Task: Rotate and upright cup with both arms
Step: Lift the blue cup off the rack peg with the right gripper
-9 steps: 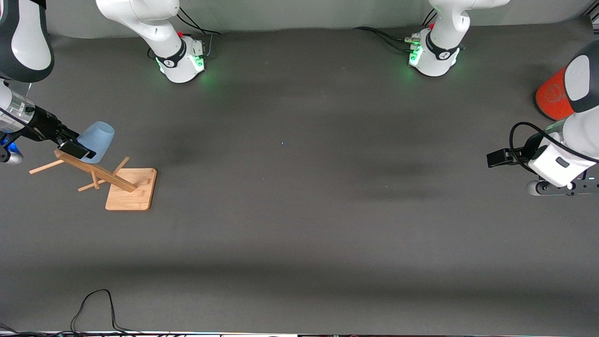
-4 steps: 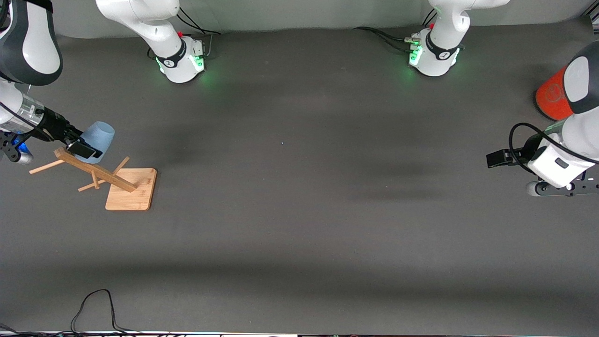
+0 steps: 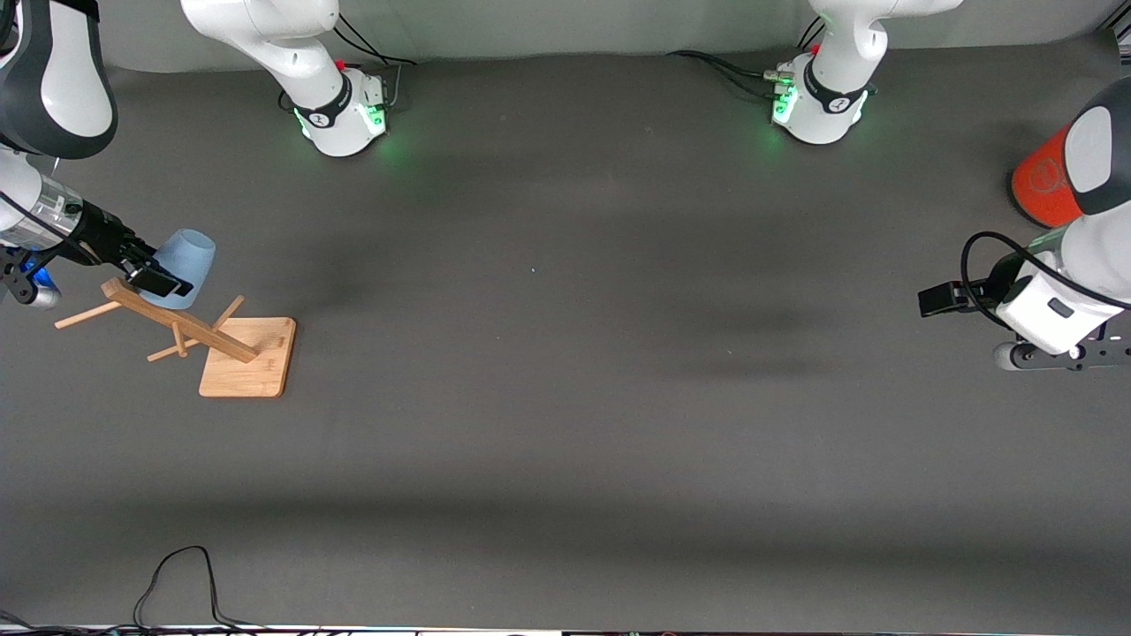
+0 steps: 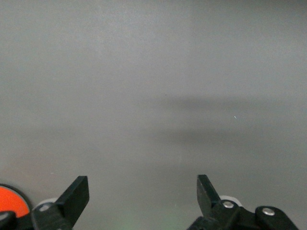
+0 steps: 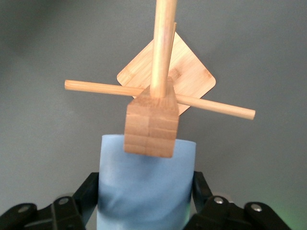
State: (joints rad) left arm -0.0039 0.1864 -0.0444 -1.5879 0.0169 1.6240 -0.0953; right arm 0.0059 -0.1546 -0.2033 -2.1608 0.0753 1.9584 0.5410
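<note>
**Q:** Dark grey matting covers the table (image 3: 565,424); what stands on it?

**A:** At the frame's left-hand edge, toward the right arm's end, a wooden rack (image 3: 199,331) rises from a square base, with pegs crossing its slanted post. At the opposite edge an orange cylinder (image 3: 1043,181) stands partly hidden by the left arm.

**Q:** Where is the cup?

**A:** The pale-blue cup (image 3: 181,265) hangs inverted at the rack's top; its interior cannot be seen. The right gripper (image 3: 150,276) has its fingers (image 5: 86,191) pressed against both sides of the cup, clamping it.

**Q:** And the other arm?

**A:** The left gripper (image 4: 142,194) waits over bare matting, jaws spread wide, holding nothing.
</note>
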